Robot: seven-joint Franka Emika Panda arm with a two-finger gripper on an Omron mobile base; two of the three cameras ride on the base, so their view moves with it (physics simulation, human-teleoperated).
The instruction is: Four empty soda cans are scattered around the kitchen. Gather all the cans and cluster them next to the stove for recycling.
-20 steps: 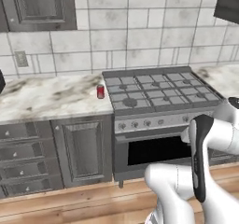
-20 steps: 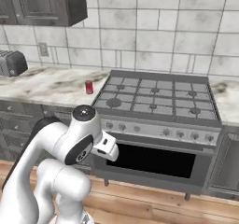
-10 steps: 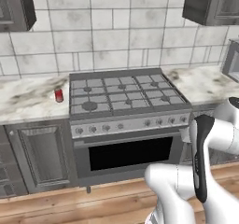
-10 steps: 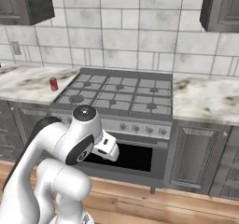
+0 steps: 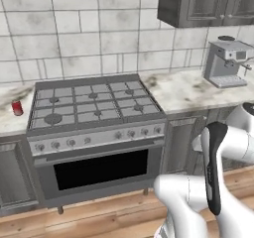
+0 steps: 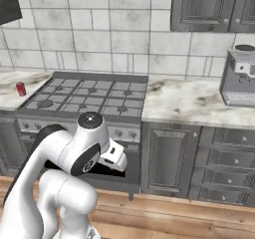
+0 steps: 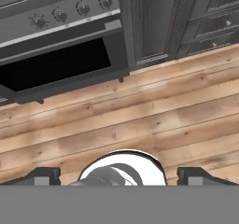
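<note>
- Red soda can (image 5: 17, 107) stands upright on the marble tabletop (image 5: 188, 90), just left of the stove (image 5: 94, 105).
- Coffee machine (image 5: 227, 62) sits well right of the stove.
- Jaws spread wide apart, empty, over the wooden floor (image 7: 140, 120) before the stove's oven door (image 7: 60, 64).

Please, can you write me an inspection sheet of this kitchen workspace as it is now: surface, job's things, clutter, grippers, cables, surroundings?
Surface: marble counter on both sides of the stove, level with it.
Job's things: one red soda can upright on the counter, just left of the stove; burner grates bare.
Clutter: coffee machine on the counter at the right.
Grippers: gripper open, holding nothing, pointing down at the wooden floor in front of the oven door; fingers wide apart.
Cables: nothing seen.
Surroundings: tiled wall, dark upper cabinets, dark lower cabinets.
</note>
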